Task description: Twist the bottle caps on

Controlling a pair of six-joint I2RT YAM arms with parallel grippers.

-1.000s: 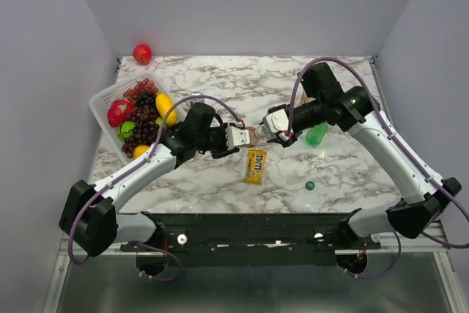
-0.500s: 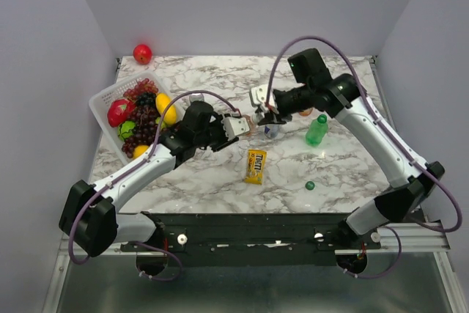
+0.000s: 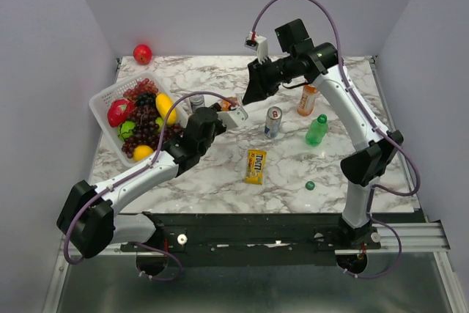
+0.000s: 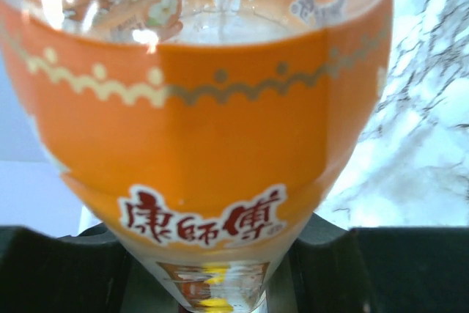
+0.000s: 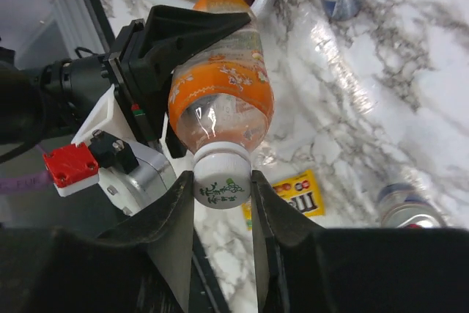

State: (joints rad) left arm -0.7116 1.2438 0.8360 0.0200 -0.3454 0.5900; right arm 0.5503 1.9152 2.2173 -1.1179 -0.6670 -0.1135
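My left gripper (image 3: 233, 113) is shut on an orange drink bottle (image 4: 220, 115) and holds it tilted above the table; the bottle fills the left wrist view. In the right wrist view my right gripper (image 5: 223, 185) is shut on the white cap (image 5: 222, 178) that sits on this bottle's neck (image 5: 220, 100). In the top view the right gripper (image 3: 246, 97) meets the bottle from the back. A second orange bottle (image 3: 307, 100) and the green bottle (image 3: 316, 130) stand at the right. A dark green cap (image 3: 310, 185) lies near the front. I see no other white cap.
A silver drink can (image 3: 272, 122) stands mid-table and another can (image 3: 196, 102) stands by the white fruit basket (image 3: 102, 97) at the left. A yellow candy packet (image 3: 255, 166) lies in front. A red apple (image 3: 142, 53) sits at the back left corner.
Both grippers have moved back and to the left with the orange bottle between them. The right arm has swung back, and the silver can now stands uncovered.
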